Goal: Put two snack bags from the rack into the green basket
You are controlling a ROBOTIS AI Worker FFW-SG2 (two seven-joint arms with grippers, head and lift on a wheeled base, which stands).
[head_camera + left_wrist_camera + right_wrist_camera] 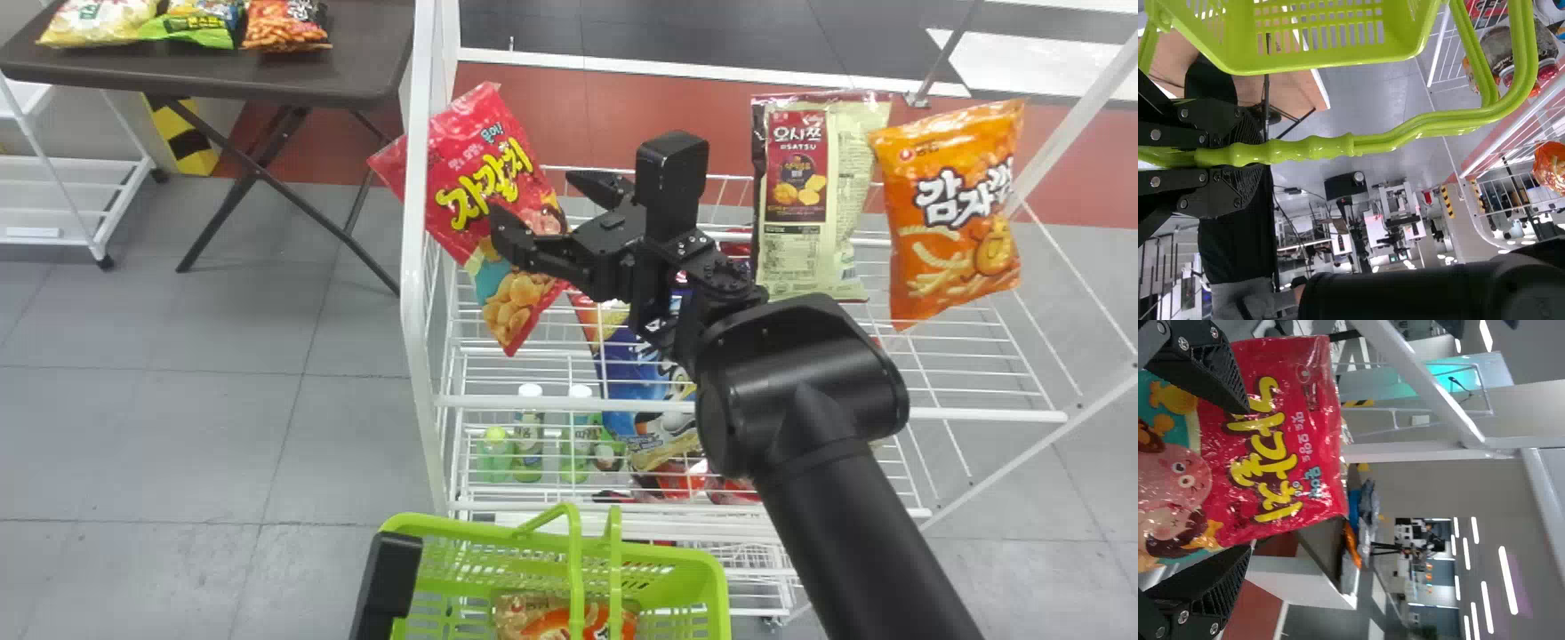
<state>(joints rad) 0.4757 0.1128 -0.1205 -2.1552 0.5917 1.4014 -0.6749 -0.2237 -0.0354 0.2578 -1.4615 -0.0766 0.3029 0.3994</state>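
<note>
My right gripper [544, 206] is at the rack's left end, its fingers spread in front of the red snack bag [471, 191], which leans tilted by the white post. In the right wrist view the red snack bag [1275, 447] lies between the open fingers of the right gripper [1238, 480], with space left beside it. My left gripper [1238, 157] is shut on the handle [1311, 147] of the green basket. The green basket [653, 569] stands low in front of the rack, with a snack bag [542, 618] inside it. Its left side is partly behind a black arm part.
On the white rack [978, 413] hang an orange bag [956, 213] and a cream-maroon bag [805, 196]; a blue bag [645, 382] sits lower, near small bottles [528, 436]. A dark table [222, 71] with several bags stands back left.
</note>
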